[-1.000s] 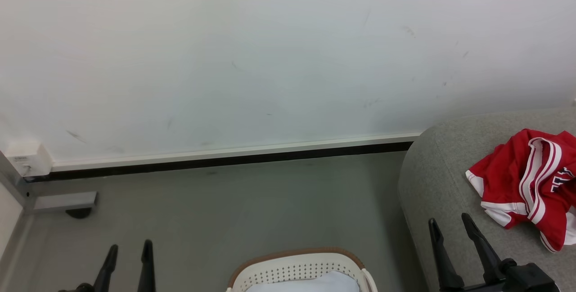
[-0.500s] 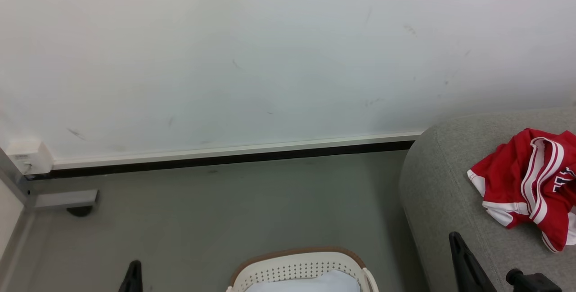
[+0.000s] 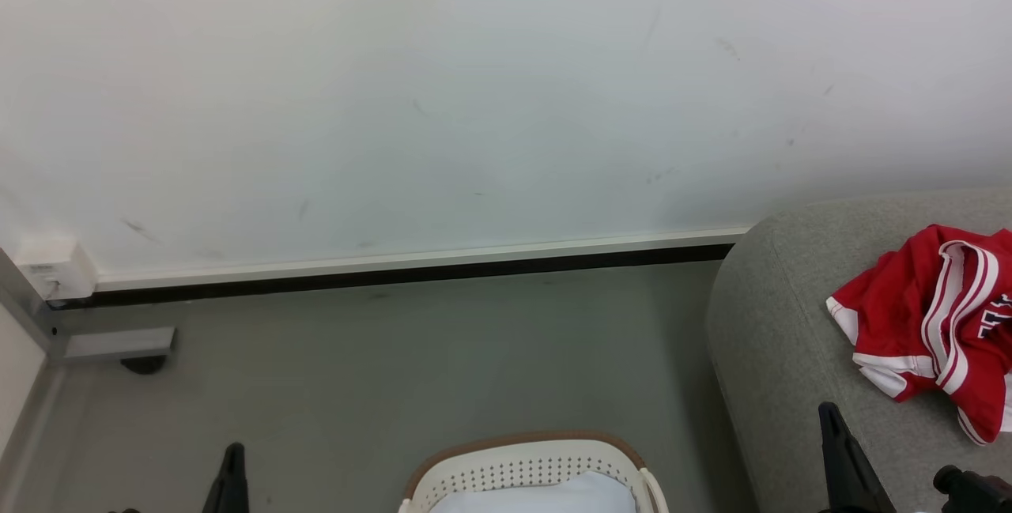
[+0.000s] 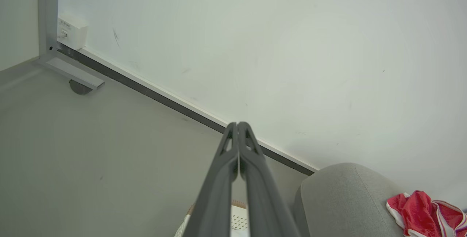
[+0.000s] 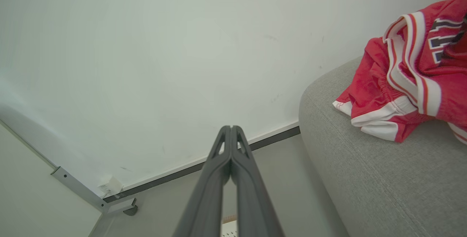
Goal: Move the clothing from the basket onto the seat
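— So, where is the red clothing (image 3: 901,315)?

— Crumpled on the grey sofa (image 3: 779,339), at the right of the head view, close to the sofa's rounded end. White stripes and trim show on it.

— And the basket (image 3: 514,472)?

— On the floor (image 3: 379,371), at the bottom middle of the head view, near the sofa's end but apart from it. A pale white cloth (image 3: 545,499) lies inside; the frame cuts off most of the basket.

— What about the left claw (image 4: 238,124)?

— Its wrist view shows the two dark fingers pressed together at the tips, gripping nothing. It points toward the foot of the white wall (image 4: 292,47).

— The right claw (image 5: 231,128)?

— Much the same: fingers closed tip to tip and empty, held in the air above the floor. The sofa and the red clothing sit off to the right in that wrist view, well apart from the fingertips.
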### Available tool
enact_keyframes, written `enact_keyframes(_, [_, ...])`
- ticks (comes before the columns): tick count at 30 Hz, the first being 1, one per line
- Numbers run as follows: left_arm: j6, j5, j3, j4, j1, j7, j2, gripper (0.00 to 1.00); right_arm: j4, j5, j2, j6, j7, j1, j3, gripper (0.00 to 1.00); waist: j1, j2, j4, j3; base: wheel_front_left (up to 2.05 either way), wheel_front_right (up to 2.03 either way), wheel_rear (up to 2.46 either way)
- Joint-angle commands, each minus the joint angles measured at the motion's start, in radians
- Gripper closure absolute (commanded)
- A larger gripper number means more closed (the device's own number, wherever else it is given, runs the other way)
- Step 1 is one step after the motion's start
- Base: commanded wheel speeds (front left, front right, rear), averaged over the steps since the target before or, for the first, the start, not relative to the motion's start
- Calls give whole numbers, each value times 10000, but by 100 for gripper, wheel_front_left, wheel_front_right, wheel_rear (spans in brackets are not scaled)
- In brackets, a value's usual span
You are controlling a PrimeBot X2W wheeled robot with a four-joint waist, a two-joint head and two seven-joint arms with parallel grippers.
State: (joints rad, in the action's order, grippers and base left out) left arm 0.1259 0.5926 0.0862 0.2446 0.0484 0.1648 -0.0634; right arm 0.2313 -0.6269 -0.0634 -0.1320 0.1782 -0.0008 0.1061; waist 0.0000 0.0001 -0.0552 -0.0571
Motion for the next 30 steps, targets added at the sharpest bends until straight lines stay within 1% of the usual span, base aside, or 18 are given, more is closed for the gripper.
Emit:
enact_keyframes(1, [15, 470, 53, -153, -302, -110, -34, 100, -97, -471, -85, 4, -85, -374, -106, 100, 0, -1, 10, 10, 0, 0, 0])
enact_keyframes(14, [24, 2305, 95, -126, -571, -609, -8, 100, -54, -2340, -146, 6, -521, -536, -382, 100, 0, -1, 79, 82, 0, 0, 0])
enact_keyframes(30, [35, 4238, 149, -84, -848, -1145, 22, 100, -8, -4298, -202, 9, -992, -702, -687, 100, 0, -1, 163, 169, 0, 0, 0])
